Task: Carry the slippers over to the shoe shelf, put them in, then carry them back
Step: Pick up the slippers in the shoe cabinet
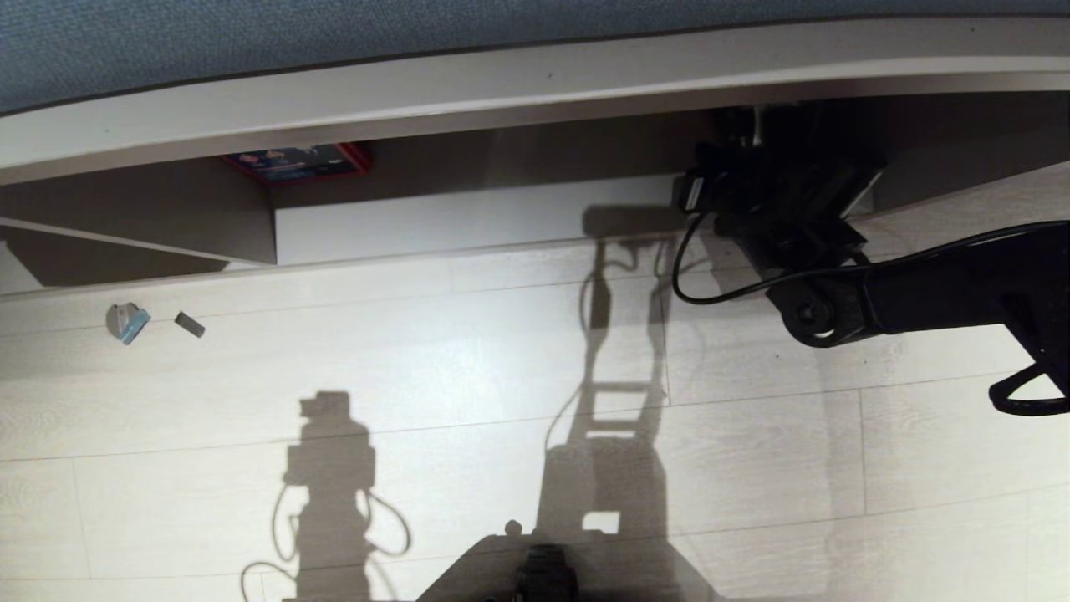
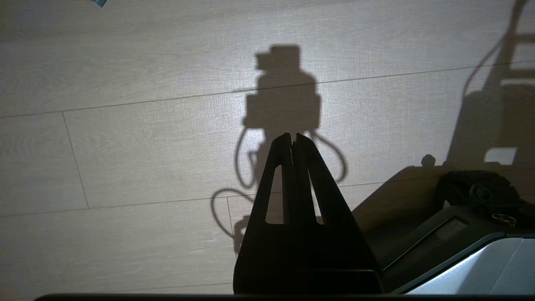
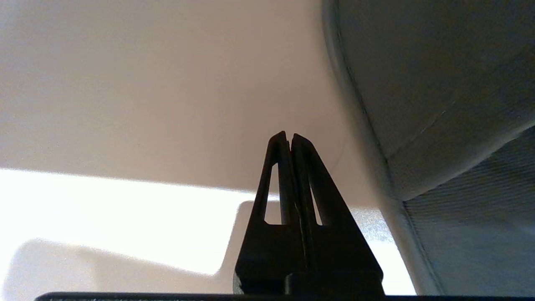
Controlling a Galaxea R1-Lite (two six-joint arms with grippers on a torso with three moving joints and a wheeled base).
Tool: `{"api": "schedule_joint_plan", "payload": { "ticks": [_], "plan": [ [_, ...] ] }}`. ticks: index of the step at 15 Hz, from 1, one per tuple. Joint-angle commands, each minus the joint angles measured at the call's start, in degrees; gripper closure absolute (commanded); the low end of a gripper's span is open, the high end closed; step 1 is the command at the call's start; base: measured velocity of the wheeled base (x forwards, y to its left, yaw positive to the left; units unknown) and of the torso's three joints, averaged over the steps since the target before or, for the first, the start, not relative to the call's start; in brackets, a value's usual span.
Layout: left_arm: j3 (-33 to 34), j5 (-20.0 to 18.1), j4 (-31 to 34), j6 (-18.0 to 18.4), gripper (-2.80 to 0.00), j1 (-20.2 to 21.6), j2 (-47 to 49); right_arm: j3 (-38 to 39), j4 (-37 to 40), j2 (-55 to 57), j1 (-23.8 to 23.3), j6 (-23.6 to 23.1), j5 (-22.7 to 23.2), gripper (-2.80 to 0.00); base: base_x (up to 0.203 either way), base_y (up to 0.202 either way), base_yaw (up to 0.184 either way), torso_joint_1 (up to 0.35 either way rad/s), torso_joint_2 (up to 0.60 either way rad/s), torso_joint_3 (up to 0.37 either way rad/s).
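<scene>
I see pale wood-plank floor (image 1: 468,359) under hard light — crisp shadows fall across it. A blue-grey textured top lies on the shoe shelf, and two small scraps (image 1: 127,322) lie on the boards.

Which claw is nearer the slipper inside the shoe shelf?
Right. The right claw, shut and empty, is beside the slipper inside the shoe shelf; the left claw hangs over bare floor.

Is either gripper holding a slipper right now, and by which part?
No. The right gripper is shut on nothing beside a slipper in the shoe shelf. The left gripper is shut and empty.
</scene>
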Motion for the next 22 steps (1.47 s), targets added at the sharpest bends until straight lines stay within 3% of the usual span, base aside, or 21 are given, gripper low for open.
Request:
{"api": "schedule_joint_plan", "payload": {
  "ticks": [1,6,7,15,18,22],
  "plan": [
    [0.0,0.0,0.0,0.0,0.00,0.0,0.0,4.8,-0.8,-6.8,0.4,-0.5,-0.1,0.00,0.000,0.000,0.000,0.000,0.00,0.000],
    [0.0,0.0,0.0,0.0,0.00,0.0,0.0,18.3,-0.2,-17.2,-0.6,-6.5,-0.6,0.00,0.000,0.000,0.000,0.000,0.00,0.000],
    [0.0,0.0,0.0,0.0,0.00,0.1,0.0,19.5,-0.1,-17.6,-2.1,-8.4,-1.2,-2.80,0.000,0.000,0.000,0.000,0.00,0.000],
    [0.0,0.0,0.0,-0.1,0.00,0.0,0.0,20.3,0.1,-18.0,-9.5,-12.2,-1.9,-2.80,0.000,0.000,0.000,0.000,0.00,0.000],
    [0.0,0.0,0.0,0.0,0.00,0.0,0.1,17.5,0.1,-15.0,-13.3,-11.8,2.9,-2.80,0.000,0.000,0.000,0.000,0.00,0.000],
    [0.0,0.0,0.0,0.0,0.00,0.0,0.1,11.9,-0.6,-9.7,-14.9,-7.2,6.4,-2.80,0.000,0.000,0.000,0.000,0.00,0.000]
  ]
}}
